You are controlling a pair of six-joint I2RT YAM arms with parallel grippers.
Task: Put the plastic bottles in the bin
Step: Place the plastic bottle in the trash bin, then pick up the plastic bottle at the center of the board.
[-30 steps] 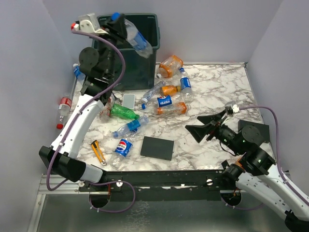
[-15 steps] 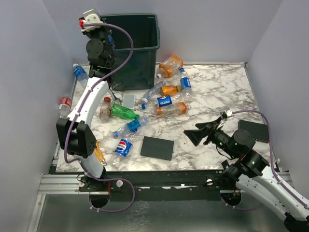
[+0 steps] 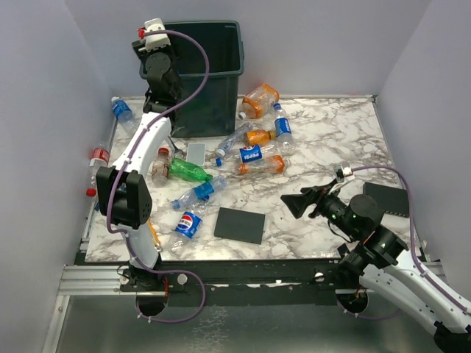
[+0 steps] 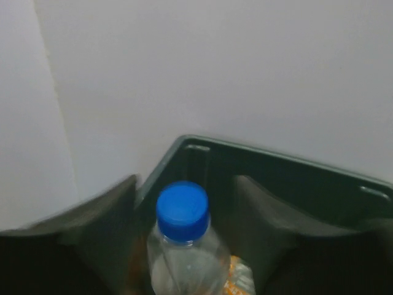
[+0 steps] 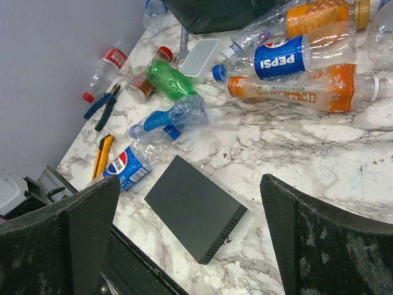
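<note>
The table (image 3: 331,132) has a white top with grey swirls on it, like marble. A flat black square (image 3: 240,225) lies near the front edge. A yellow knife (image 5: 102,157) lies off to its left. Pliers with blue handles (image 5: 103,102) lie by the left side. A small pale card (image 3: 196,153) lies flat further back. Another flat black thing (image 3: 386,197) sits on the right.

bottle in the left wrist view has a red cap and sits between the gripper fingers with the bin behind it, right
Not quite: the cap is blue, not red, as the left wrist view shows. The rest holds. The bottle sits between the fingers of the left gripper, with the bin behind it.
</note>
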